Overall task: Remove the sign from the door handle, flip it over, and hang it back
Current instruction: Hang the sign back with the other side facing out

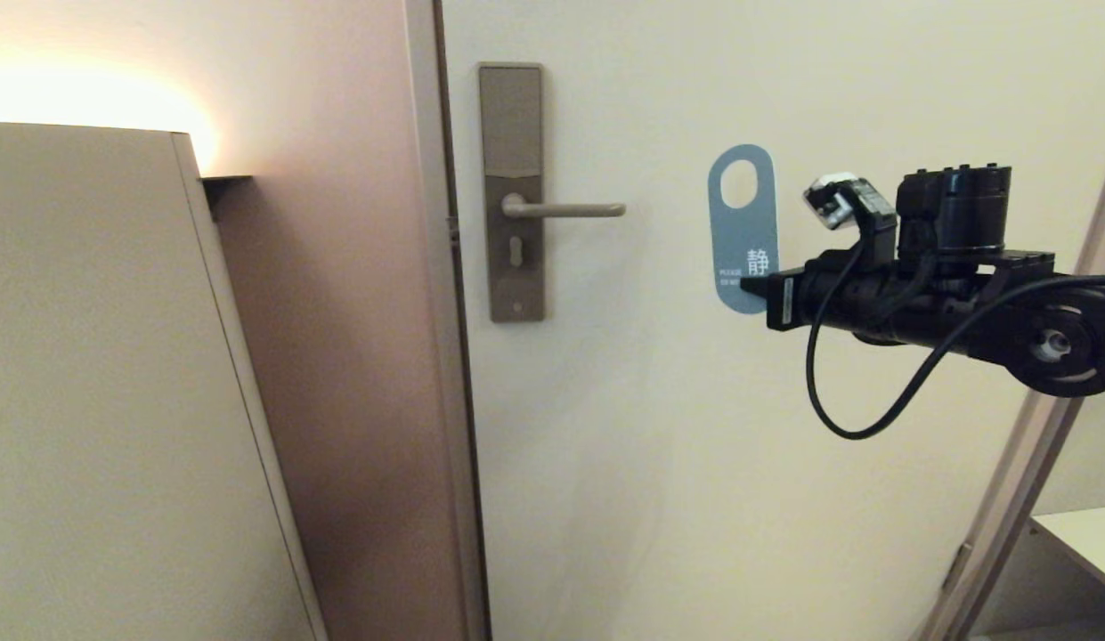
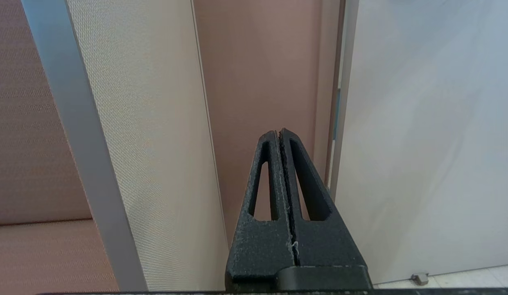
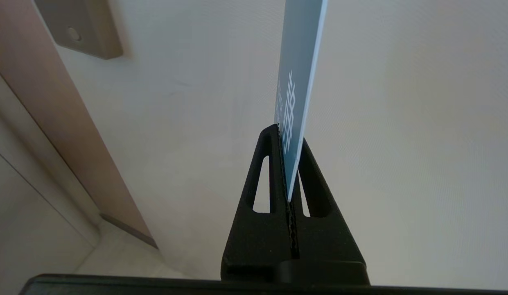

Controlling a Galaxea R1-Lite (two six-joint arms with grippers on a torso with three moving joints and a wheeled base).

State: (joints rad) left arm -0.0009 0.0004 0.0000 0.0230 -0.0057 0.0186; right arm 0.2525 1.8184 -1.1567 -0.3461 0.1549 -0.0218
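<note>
Flat blue rounded-oblong sign [image 1: 742, 230] pinched by its lower edge in the closed jaws of the right gripper [image 1: 759, 292], well clear of the slim brushed-metal door handle [image 1: 563, 210]; likely light, stiff, slippery; left gripper [image 2: 279, 133] closed, empty.

Warm, even indoor light is falling across a cream door [image 1: 784, 445]. A bright glow is flaring to glare at the head view's upper left, above a tall panel [image 1: 89, 356], whose far side is casting a dusky pinkish shade on the wall [image 1: 338, 356]. Every view is staying sharp, with soft faint shadows.
</note>
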